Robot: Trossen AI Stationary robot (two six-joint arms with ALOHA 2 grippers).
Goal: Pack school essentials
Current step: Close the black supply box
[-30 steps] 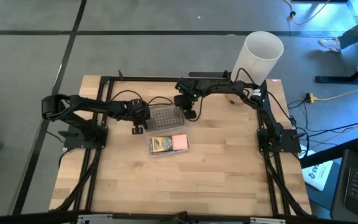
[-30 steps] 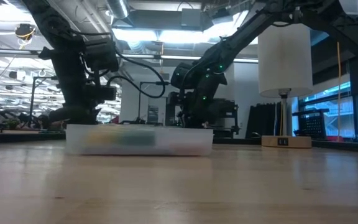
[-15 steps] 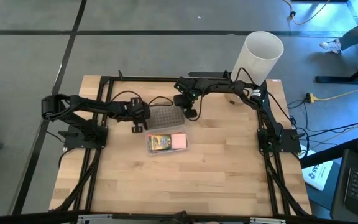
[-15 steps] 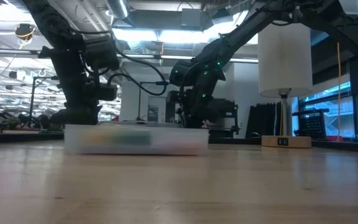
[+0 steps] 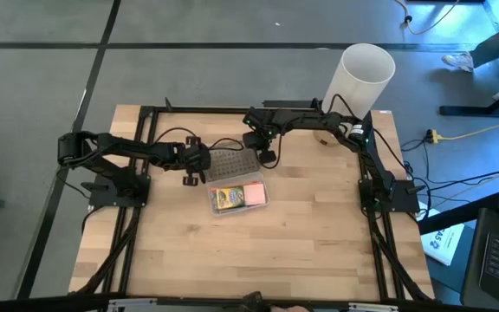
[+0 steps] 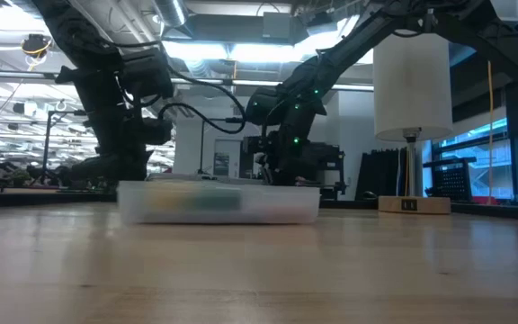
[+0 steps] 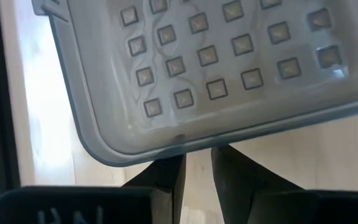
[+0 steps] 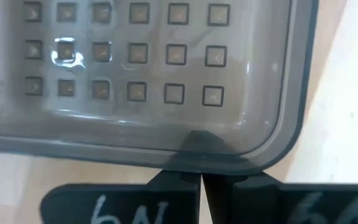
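A clear plastic case (image 5: 236, 198) lies open mid-table, with the green-and-yellow crayon box (image 5: 224, 199) and the pink square pad (image 5: 253, 196) in its base. Its grey dotted lid (image 5: 230, 162) is folded open on the base's far side. My left gripper (image 5: 199, 165) is at the lid's left edge and my right gripper (image 5: 267, 156) at its right edge. The left has its fingers part open, the right has them shut. Pencils, scissors and pen do not show. My left gripper comes steeply down from the table's left, and its parted fingertips (image 7: 169, 167) reach just under the lid's rim (image 7: 179, 146) near a rounded corner. I see no pinch. My right gripper comes steeply down from the table's right, and its shut fingertips (image 8: 179, 177) meet the lid's opposite rim (image 8: 194, 155) from below. The rim hides the very tips.
A tall white cylinder (image 5: 359, 80) stands at the table's far right corner. The arm bases (image 5: 115, 186) (image 5: 388, 195) stand at the left and right edges. Bare wood lies on the near side of the case (image 5: 249, 260).
The case has slid a little toward the table's right edge, and both grippers have stayed at the lid's edges. My right gripper has gone slightly toward the far edge.
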